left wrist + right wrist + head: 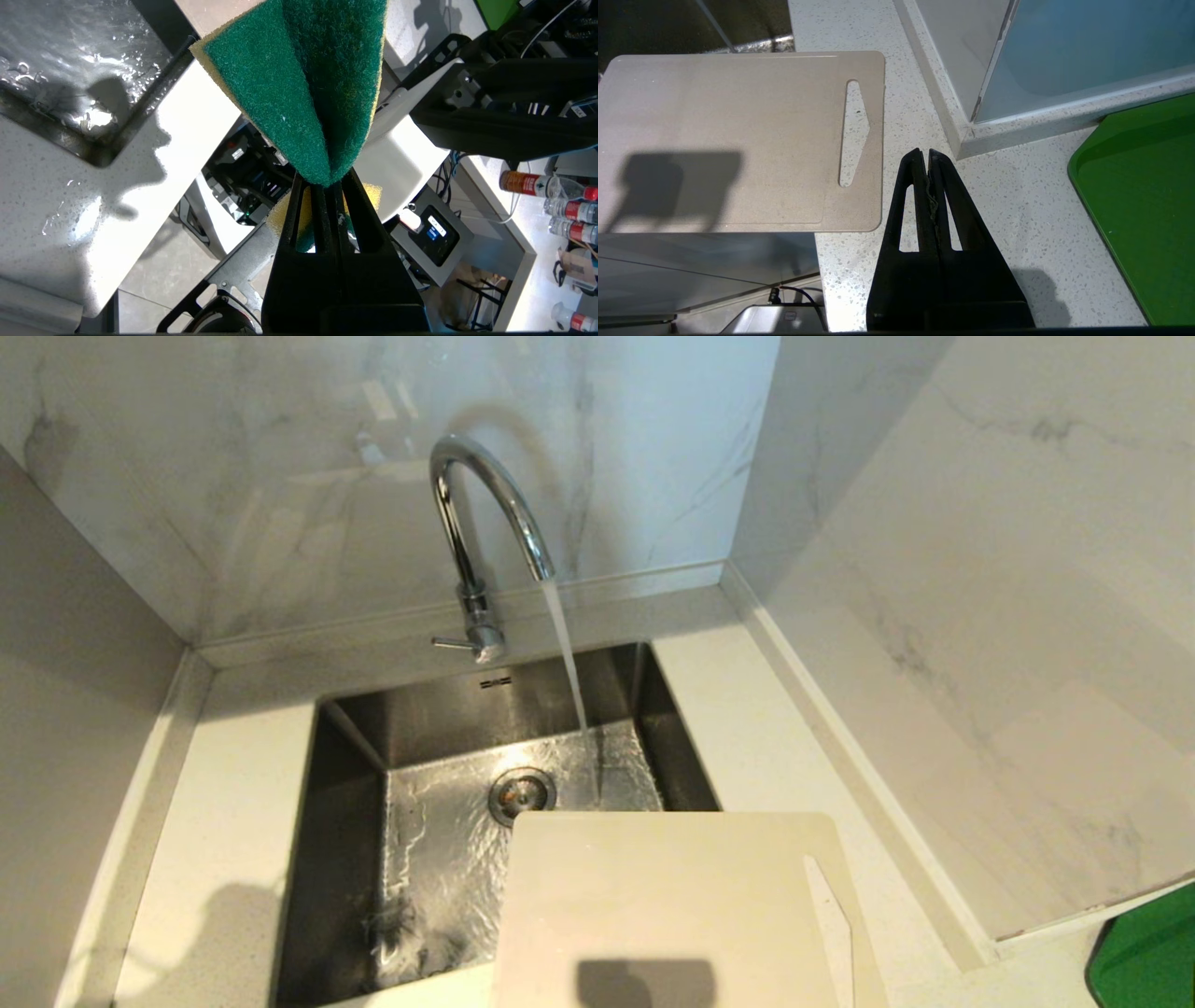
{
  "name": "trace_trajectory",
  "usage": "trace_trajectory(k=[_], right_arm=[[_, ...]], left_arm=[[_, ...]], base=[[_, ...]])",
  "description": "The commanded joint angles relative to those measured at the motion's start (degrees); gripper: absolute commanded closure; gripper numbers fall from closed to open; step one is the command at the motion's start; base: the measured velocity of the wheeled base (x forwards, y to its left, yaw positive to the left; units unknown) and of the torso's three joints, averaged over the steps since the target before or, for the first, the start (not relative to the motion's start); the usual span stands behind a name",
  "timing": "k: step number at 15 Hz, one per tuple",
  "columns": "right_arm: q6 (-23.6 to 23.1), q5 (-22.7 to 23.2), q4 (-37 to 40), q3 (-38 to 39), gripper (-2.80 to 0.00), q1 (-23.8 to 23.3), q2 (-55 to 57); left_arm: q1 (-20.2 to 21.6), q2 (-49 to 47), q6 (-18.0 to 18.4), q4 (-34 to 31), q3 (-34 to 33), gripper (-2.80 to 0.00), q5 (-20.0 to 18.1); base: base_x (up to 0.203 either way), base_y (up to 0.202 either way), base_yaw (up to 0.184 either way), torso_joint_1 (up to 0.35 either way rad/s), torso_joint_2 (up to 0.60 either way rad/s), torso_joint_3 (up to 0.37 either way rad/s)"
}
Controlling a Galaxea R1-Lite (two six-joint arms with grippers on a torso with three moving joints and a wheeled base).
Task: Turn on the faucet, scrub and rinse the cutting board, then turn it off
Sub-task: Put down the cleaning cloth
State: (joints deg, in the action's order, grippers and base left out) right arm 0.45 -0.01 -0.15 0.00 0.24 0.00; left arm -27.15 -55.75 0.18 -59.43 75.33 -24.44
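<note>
Left end effector [322,179] is clamped on the green-and-yellow sponge [303,88], which folds into a wedge past the tips. It hangs by the near left corner of the sink [336,859], over the desk [56,196], and lies outside the head view. Right end effector [928,156] has its fingers pressed together on nothing and is parked above the desk, beside the slot end of the cutting board [672,905].

Water is running from the faucet [481,513], so the step in hand looks like scrubbing. In the head view the board lies flat at 6 o'clock from the spout, half over the sink's near right corner and half on the desk, with its slot handle toward 3 o'clock. The stream lands at 12 o'clock from the board's far edge, not on it.

To scrub well, bring the sponge in from 9 o'clock and lay its green face flat rather than leading with the folded ridge. Press lightly, since the overhanging half could tip into the sink. Work in overlapping passes toward 3 o'clock. For rinsing, the board will probably need to slide toward 12 o'clock under the stream.
</note>
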Motion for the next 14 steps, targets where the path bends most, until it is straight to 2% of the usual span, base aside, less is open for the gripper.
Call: trace_trajectory(k=[1, 5, 7, 12, 14], right_arm=[[0.0, 0.0, 0.0, 0.0, 0.0, 0.0, 0.0], [0.0, 0.0, 0.0, 0.0, 0.0, 0.0, 0.0], [0.0, 0.0, 0.0, 0.0, 0.0, 0.0, 0.0], [0.0, 0.0, 0.0, 0.0, 0.0, 0.0, 0.0], [0.0, 0.0, 0.0, 0.0, 0.0, 0.0, 0.0]], left_arm=[[0.0, -0.7, 0.0, 0.1, 0.9, 0.0, -0.2], [0.0, -1.0, -1.7, 1.0, 3.7, 0.0, -0.6], [0.1, -0.9, -1.9, 1.4, 4.0, 0.0, 0.4], [0.2, -1.0, -4.0, 1.5, 4.5, 0.0, 7.3], [0.2, -1.1, -5.5, 3.7, 3.9, 0.0, 12.0]], base=[[0.0, 0.0, 0.0, 0.0, 0.0, 0.0], [0.0, 0.0, 0.0, 0.0, 0.0, 0.0], [0.0, 0.0, 0.0, 0.0, 0.0, 0.0], [0.0, 0.0, 0.0, 0.0, 0.0, 0.0], [0.0, 0.0, 0.0, 0.0, 0.0, 0.0]])
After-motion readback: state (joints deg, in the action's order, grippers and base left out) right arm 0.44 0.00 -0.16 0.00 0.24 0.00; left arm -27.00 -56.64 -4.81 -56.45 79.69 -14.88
